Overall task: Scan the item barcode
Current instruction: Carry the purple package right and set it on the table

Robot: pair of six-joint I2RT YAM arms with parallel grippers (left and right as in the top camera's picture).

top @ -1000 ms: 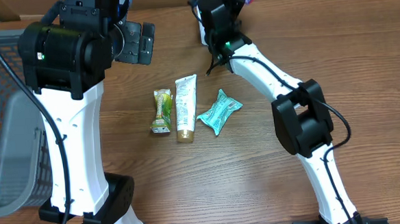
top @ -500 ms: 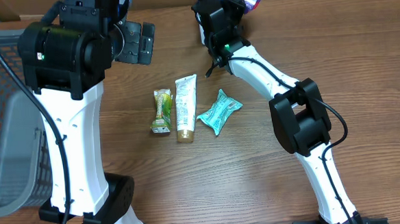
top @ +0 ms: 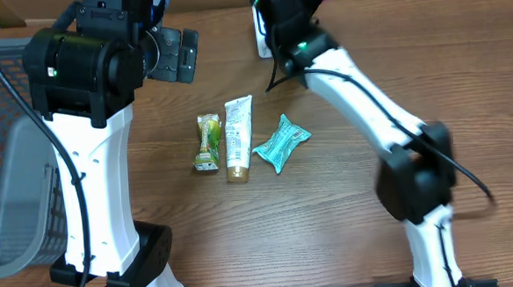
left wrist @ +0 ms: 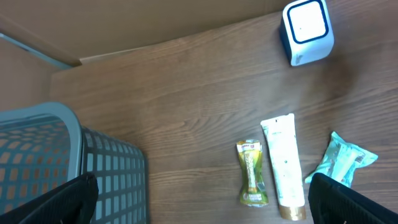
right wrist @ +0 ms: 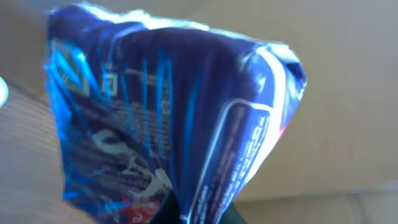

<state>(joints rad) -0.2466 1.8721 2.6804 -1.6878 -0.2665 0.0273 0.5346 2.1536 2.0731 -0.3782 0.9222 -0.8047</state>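
Because the right gripper (right wrist: 189, 214) is closed tight on just 1 edge of the blue packet (right wrist: 168, 106), held out near the barcode scanner (left wrist: 306, 31), the packet could sag or twist, turning its barcode away unread. The left gripper (left wrist: 202, 202) hangs wide open, empty. Beneath it lie 1 green snack bar (top: 207, 142), 1 white tube (top: 237, 137), 1 teal pouch (top: 281, 143); 1 basket (left wrist: 93, 168) to its left.

Blue packet (right wrist: 174, 112): glossy, crinkled, white lettering and lines, a touch of red low down, blurred; fills the right wrist view, pinched at bottom centre. Scanner (left wrist: 306, 31): small white box, blue-rimmed face, resting on wood at upper right of the left wrist view.
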